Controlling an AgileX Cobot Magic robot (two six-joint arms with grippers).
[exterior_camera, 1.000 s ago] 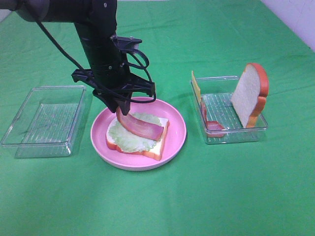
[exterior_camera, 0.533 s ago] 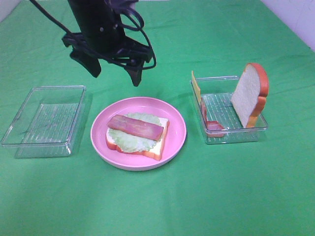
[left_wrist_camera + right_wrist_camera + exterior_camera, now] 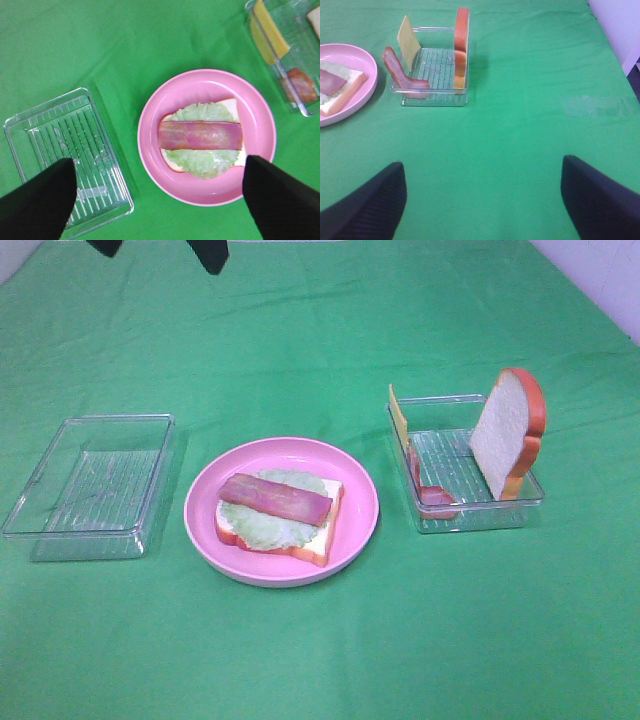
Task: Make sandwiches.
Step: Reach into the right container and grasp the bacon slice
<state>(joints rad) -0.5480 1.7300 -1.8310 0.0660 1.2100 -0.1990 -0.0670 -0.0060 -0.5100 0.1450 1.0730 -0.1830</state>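
Green cloth (image 3: 320, 660), both grippers spread wide and empty: left gripper (image 3: 157, 167) high over the pink plate (image 3: 360, 510), right gripper (image 3: 482, 165) over bare cloth near the right tray (image 3: 480, 518); left tray (image 3: 90, 485) holds nothing. Sandwich (image 3: 280, 515) sits on the plate, roughly half built: bottom bread, lettuce, one bacon strip across. Still to add, I'd say: top bread slice (image 3: 505, 435), cheese (image 3: 398, 415), maybe the spare bacon (image 3: 432, 497), all in the right tray.

Left hand (image 3: 158, 250) cropped overhead — tips only, pink plate (image 3: 362, 60) fully in view
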